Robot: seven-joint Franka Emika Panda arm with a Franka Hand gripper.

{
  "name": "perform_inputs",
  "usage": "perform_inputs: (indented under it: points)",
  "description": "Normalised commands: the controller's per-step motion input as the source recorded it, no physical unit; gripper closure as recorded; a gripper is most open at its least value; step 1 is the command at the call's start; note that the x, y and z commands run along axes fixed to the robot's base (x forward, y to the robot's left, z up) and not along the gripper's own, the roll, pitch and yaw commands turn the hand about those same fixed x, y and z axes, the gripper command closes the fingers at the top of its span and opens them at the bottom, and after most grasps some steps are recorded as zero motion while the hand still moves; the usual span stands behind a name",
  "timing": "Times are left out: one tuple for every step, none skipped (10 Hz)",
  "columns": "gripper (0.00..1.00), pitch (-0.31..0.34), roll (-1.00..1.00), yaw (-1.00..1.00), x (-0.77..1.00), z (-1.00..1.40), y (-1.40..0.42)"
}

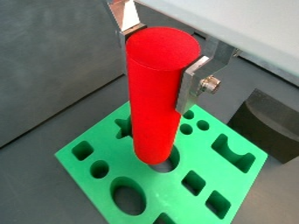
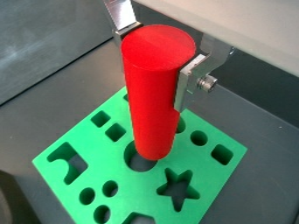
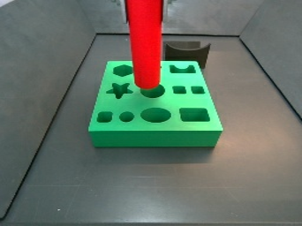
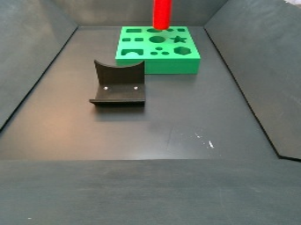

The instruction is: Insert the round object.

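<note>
The round object is a tall bright red cylinder peg (image 1: 155,96), held upright, and it shows in both wrist views (image 2: 152,96). My gripper (image 1: 162,57) is shut on its upper part, one silver finger (image 1: 191,83) on each side, as the wrist view (image 2: 158,52) also shows. The peg's lower end hangs above the round hole in the green block (image 1: 105,149). In a side view the peg (image 3: 144,40) hangs above the middle of the green block (image 3: 154,128).
The green block (image 4: 159,53) has several other shaped holes, among them a star (image 3: 118,89) and an oval (image 3: 154,114). The dark fixture (image 4: 118,85) stands on the floor beside the block (image 3: 186,51). Grey walls enclose the floor.
</note>
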Motion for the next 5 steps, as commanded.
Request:
perform_inputs:
  points:
    - [1.00,0.000,0.05,0.00,0.06,-0.28,0.22]
    - [1.00,0.000,0.03,0.00,0.05,-0.23,0.15]
    - [1.00,0.000,0.00,0.00,0.18,-0.26,0.04]
    - [1.00,-0.007,0.00,-0.03,0.15,-0.31,0.00]
    - [1.00,-0.016,-0.01,-0.04,0.07,-0.22,0.01]
